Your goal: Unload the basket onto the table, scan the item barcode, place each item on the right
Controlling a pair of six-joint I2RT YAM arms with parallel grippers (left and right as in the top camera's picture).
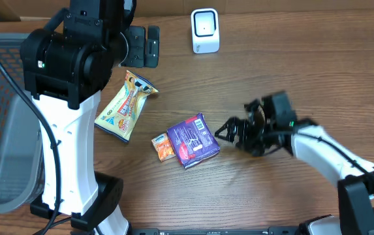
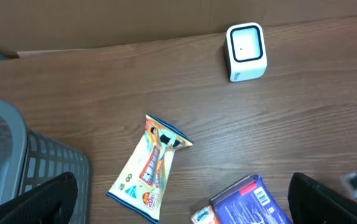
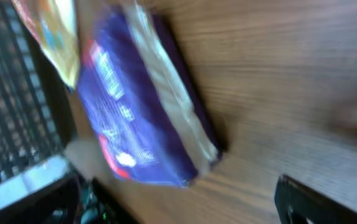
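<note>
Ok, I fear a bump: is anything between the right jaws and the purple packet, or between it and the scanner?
Nothing visible. The open right jaws sit just beside the purple packet, bare table between. The way to the white scanner is bare too; the orange packet and yellow bag lie aside.

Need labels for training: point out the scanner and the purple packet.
scanner (image 1: pixel 205 29): overhead view, on its white front face.
purple packet (image 1: pixel 194 140): overhead view, on the middle of its top face.

Overhead top-down; purple pack (image 1: pixel 194 138) in all views
</note>
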